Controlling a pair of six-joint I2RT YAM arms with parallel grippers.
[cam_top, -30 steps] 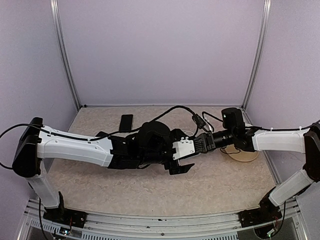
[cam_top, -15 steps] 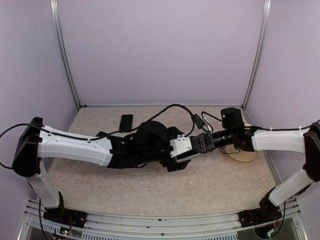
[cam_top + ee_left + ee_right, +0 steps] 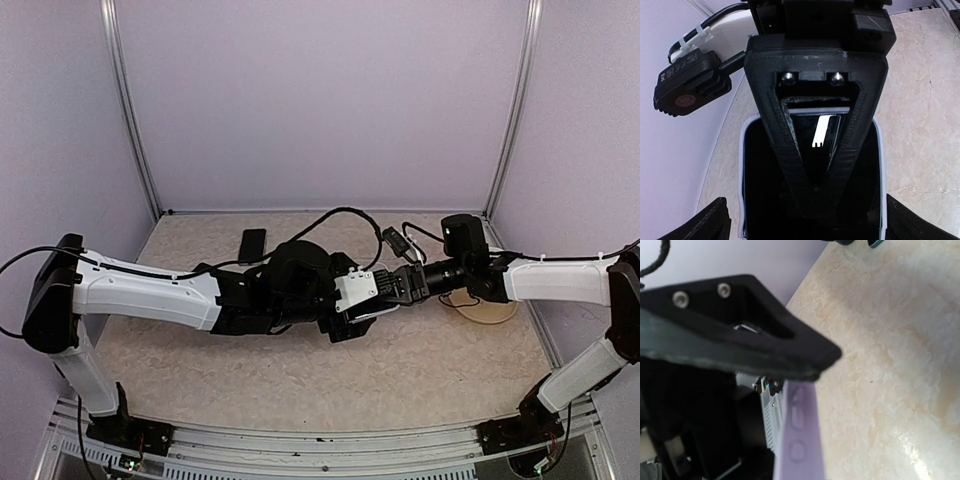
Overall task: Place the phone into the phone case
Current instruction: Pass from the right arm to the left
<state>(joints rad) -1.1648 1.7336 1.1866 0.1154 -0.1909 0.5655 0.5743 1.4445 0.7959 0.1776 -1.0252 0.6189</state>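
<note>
The phone (image 3: 760, 190), black screen up, lies inside the lavender phone case (image 3: 742, 175), whose rim shows around it. My left gripper (image 3: 809, 225) has a fingertip at each long side of the case and stands open across its width, mid-table (image 3: 352, 318). My right gripper (image 3: 388, 290) meets it from the right, and its black triangular finger (image 3: 815, 65) lies flat on the screen. In the right wrist view that finger (image 3: 740, 340) sits over the case's side edge (image 3: 799, 440) with its button bumps. The right gripper's lower finger is hidden.
A small flat black rectangle (image 3: 252, 243) lies at the back left of the beige table (image 3: 420, 380). A round wooden disc (image 3: 487, 310) sits under the right forearm. Black cables (image 3: 345, 215) loop above the wrists. Purple walls enclose the table.
My left gripper has drawn in slightly to the left and its fingers have stayed open around the case. The right gripper has kept still, staying on the phone.
</note>
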